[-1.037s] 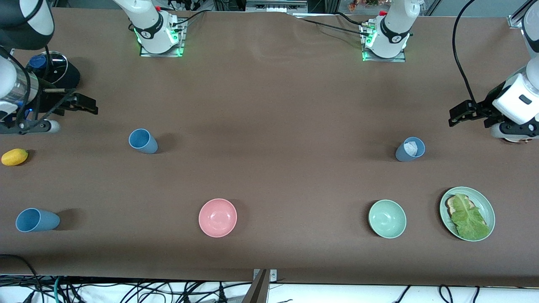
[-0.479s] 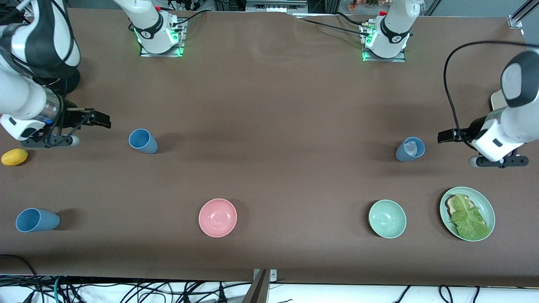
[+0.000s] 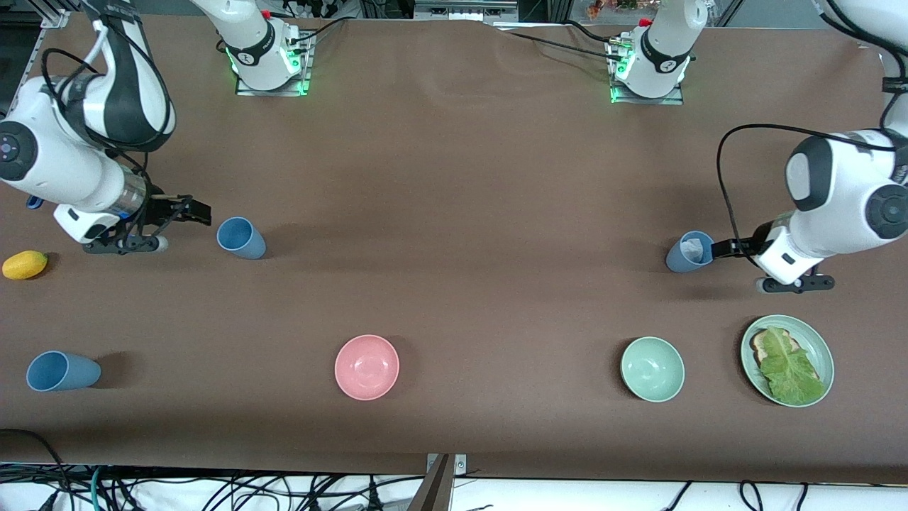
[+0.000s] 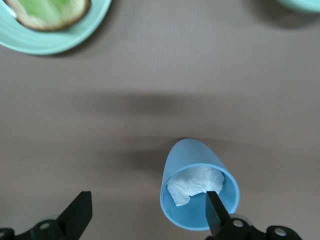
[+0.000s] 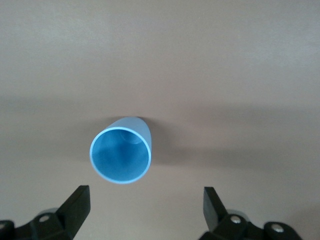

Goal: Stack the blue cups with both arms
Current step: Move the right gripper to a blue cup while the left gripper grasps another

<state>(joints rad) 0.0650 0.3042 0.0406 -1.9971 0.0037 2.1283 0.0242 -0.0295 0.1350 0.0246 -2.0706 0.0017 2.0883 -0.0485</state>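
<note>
Three blue cups sit on the brown table. One blue cup (image 3: 241, 238) (image 5: 121, 152) is at the right arm's end, and my right gripper (image 3: 195, 211) (image 5: 145, 206) is open and empty just beside it. A second blue cup (image 3: 62, 371) sits nearer the front camera at the same end. A greyer blue cup (image 3: 690, 252) (image 4: 200, 195) with crumpled white paper inside sits at the left arm's end. My left gripper (image 3: 720, 248) (image 4: 147, 215) is open above it.
A pink bowl (image 3: 367, 367) and a mint-green bowl (image 3: 652, 369) sit near the front edge. A green plate (image 3: 816, 337) (image 4: 60, 42) with toast and lettuce is beside the mint bowl. A yellow fruit (image 3: 25, 265) lies at the right arm's end.
Both arms have swung in from the table's ends. The right gripper has come up beside its cup, and the left gripper has come down toward the greyer cup. The cups have not moved.
</note>
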